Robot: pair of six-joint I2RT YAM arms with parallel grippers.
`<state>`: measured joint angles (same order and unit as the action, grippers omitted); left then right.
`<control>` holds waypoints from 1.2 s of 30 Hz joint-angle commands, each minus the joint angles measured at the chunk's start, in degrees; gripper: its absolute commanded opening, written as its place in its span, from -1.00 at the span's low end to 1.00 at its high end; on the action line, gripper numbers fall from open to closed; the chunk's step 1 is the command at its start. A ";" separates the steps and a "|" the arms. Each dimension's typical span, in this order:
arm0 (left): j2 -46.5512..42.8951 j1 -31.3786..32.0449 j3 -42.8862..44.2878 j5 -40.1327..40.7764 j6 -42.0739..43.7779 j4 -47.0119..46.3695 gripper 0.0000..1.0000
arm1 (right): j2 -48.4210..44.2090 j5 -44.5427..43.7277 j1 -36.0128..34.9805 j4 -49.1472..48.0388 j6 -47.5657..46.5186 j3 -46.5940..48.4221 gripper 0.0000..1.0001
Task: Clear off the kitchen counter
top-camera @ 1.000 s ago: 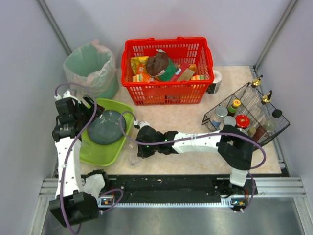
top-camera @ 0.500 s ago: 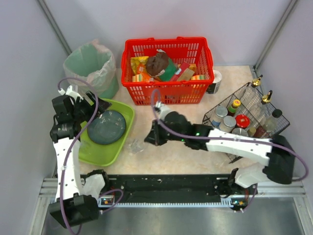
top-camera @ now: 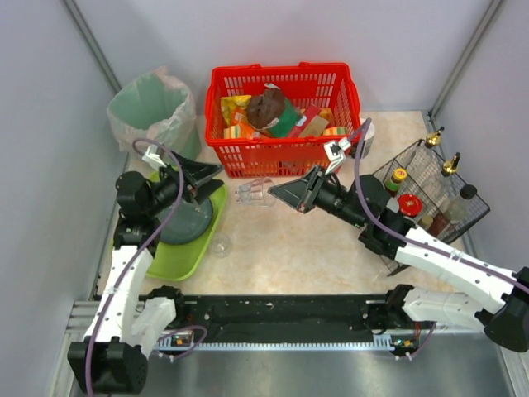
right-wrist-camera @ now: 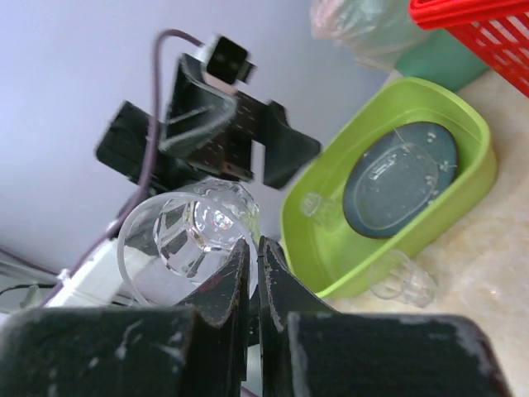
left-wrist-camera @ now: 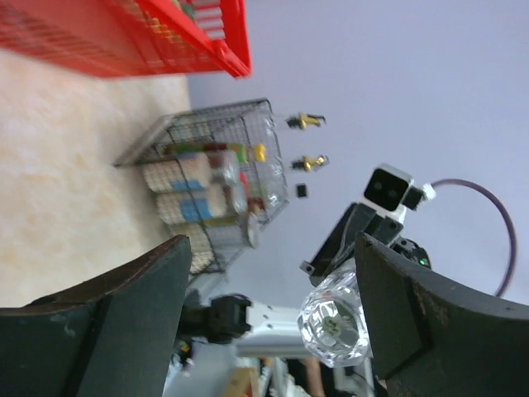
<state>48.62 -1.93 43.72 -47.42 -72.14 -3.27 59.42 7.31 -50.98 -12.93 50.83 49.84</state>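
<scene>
Toward the front-left of the kitchen counter (top-camera: 331, 256), a loose glass (top-camera: 219, 246) sits just beside the green tray (top-camera: 178, 263); farther back, the right gripper (top-camera: 277, 192) pinches a clear glass (top-camera: 252, 195) by its rim, held sideways with its base toward the nearby left gripper (top-camera: 205, 180); that one gapes wide over the tray's far edge.

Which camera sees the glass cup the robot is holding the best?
The right wrist view: the glass cup is big and close, its rim pinched by the right gripper. The top view shows it small and see-through; the left wrist view shows only its bottom end.
</scene>
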 commanded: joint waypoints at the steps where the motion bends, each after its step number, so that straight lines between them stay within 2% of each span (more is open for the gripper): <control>1: -1.16 6.84 -3.65 3.82 -18.55 -16.67 0.67 | 0.43 2.53 1.23 -10.00 4.10 0.34 -1.00; 7: -0.46 13.00 -2.51 6.55 -22.25 -18.35 0.68 | 2.98 6.30 3.69 -18.79 10.07 -1.86 -1.00; 14: -1.77 14.85 -2.59 7.16 -25.59 -20.64 0.68 | 4.92 6.66 3.96 -20.38 10.52 -1.77 -1.00; 22: -2.57 16.17 -1.01 7.69 -22.61 -16.69 0.60 | 7.02 5.79 3.96 -22.14 10.69 -1.50 -1.00; 29: -1.51 17.75 0.31 7.25 -20.32 -16.60 0.58 | 8.78 4.55 4.49 -27.49 13.68 -3.26 -1.00; 33: -1.07 18.46 0.22 7.34 -20.15 -17.30 0.46 | 9.84 5.08 4.49 -28.03 14.47 -3.35 -1.00; 36: -0.98 18.55 0.05 7.43 -19.97 -17.47 0.25 | 9.93 4.47 4.49 -28.03 15.09 -4.23 -1.00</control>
<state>47.53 16.19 41.69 -40.40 -93.41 -18.02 69.23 12.64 -47.07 -36.49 64.71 46.46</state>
